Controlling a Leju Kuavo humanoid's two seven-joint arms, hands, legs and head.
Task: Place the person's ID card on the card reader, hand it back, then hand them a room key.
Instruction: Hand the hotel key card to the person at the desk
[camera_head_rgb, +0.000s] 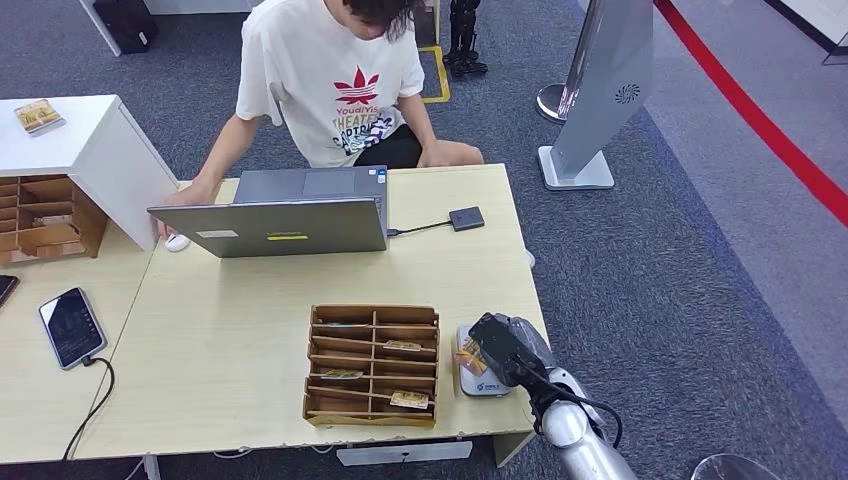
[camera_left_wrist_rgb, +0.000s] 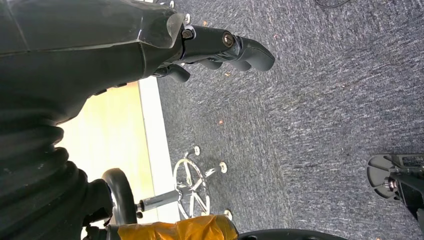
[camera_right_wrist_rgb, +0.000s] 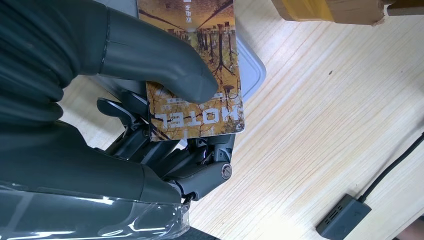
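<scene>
The right hand (camera_head_rgb: 497, 350) is positioned at the near right corner of the light wooden tabletop (camera_head_rgb: 230, 340), directly over the small white card reader (camera_head_rgb: 487, 385). It grips a yellow-brown card printed with "HOTEL" (camera_right_wrist_rgb: 197, 85), pinched between the thick grey thumb on its printed face and the darker fingers (camera_right_wrist_rgb: 200, 160) beneath. In the right wrist view the card lies over the pale grey reader (camera_right_wrist_rgb: 252, 70); whether it touches the reader cannot be determined.

The left hand (camera_left_wrist_rgb: 220, 47) hangs beside the tabletop edge, over the grey carpet. Its fingers are open and hold nothing.

A brown cardboard compartment tray (camera_head_rgb: 372, 365) stands just beside the reader, on its left. Several of its slots contain similar yellow-brown cards (camera_head_rgb: 409, 400).

A grey laptop (camera_head_rgb: 275, 215) stands open at the far side of the tabletop, with a small black adapter box (camera_head_rgb: 466, 218) cabled to its right side. A person in a white printed T-shirt (camera_head_rgb: 335, 85) sits behind the laptop. A black smartphone (camera_head_rgb: 71, 327) lies on the adjoining tabletop at left, with a cable attached.
</scene>
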